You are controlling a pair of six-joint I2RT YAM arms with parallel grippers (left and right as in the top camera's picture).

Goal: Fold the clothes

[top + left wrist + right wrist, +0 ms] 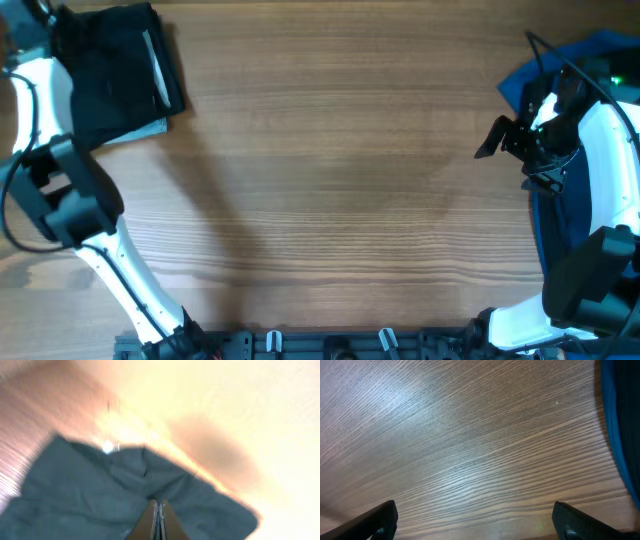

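Note:
A folded dark garment [115,70] lies at the far left of the table on a light blue piece [150,130]. My left gripper [158,510] is shut, its tips pinched into a crease of the dark garment [100,495]; this view is blurred. In the overhead view that gripper sits at the garment's far left corner, mostly in frame. A blue cloth pile [590,60] lies at the right edge under my right arm. My right gripper [508,150] is open and empty above bare wood [475,522], with the blue cloth [622,425] to its right.
The wooden table [340,200] spreads between the two arms. A rail with clips [330,342] runs along the near edge.

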